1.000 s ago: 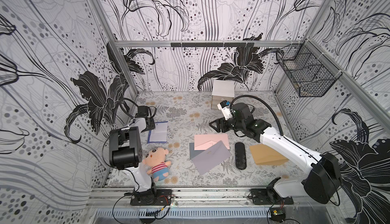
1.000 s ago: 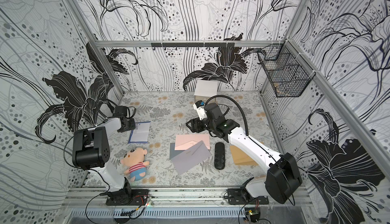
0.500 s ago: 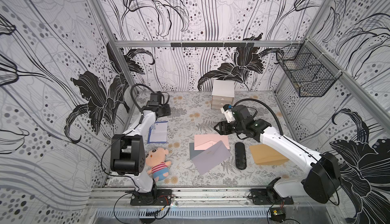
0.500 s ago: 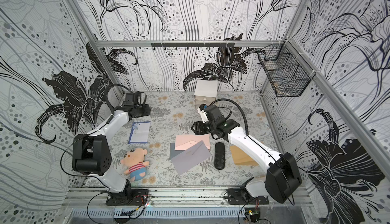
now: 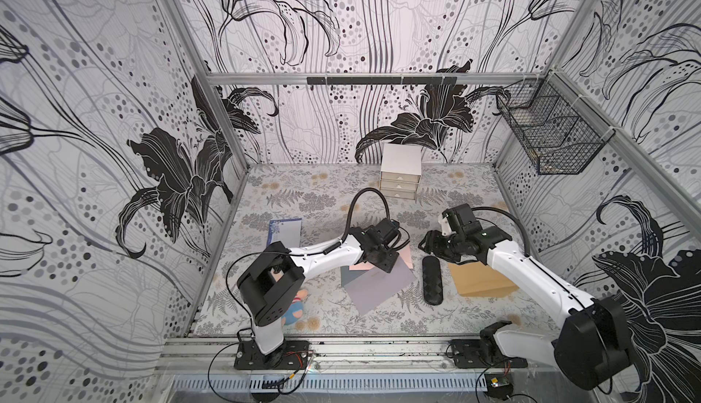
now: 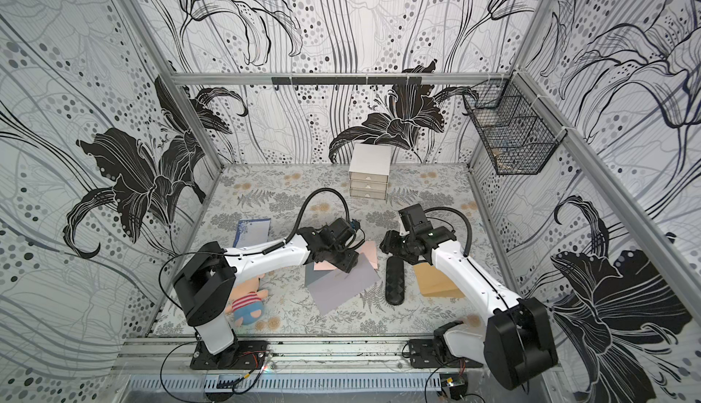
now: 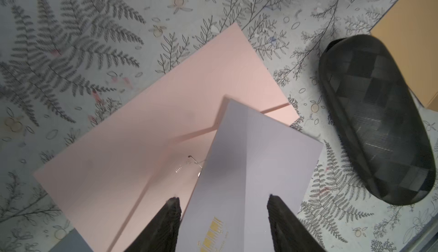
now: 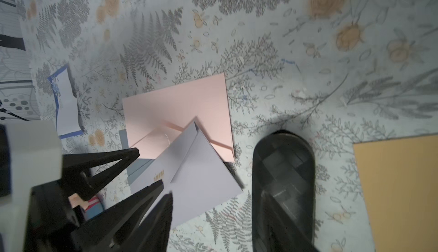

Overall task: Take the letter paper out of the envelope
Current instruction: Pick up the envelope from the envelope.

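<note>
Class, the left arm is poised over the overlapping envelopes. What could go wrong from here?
1. The left gripper stands open over the lavender envelope, which overlaps the pink envelope; closing may pinch both or drag the stack.
2. The right gripper hovers close by, so the arms might collide.
3. The black case lies right beside the envelopes and could get knocked.
</note>
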Robot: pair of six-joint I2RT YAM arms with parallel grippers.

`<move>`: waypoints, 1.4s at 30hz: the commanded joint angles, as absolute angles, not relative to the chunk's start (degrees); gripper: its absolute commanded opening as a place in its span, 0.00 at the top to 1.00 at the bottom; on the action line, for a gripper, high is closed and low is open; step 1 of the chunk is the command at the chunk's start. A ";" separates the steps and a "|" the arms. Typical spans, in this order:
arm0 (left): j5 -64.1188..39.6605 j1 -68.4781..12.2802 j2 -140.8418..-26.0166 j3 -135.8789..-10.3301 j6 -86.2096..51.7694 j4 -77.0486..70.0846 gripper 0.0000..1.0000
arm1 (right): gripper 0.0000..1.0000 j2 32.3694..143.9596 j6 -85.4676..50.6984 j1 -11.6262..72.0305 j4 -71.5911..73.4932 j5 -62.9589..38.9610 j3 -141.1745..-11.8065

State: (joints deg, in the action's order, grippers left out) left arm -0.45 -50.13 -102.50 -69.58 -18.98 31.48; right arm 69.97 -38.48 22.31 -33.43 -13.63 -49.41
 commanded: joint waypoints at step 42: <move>19.02 -54.95 -97.56 -65.82 -11.31 36.82 1.00 | 0.44 68.82 -40.83 19.95 -29.24 -22.92 -49.57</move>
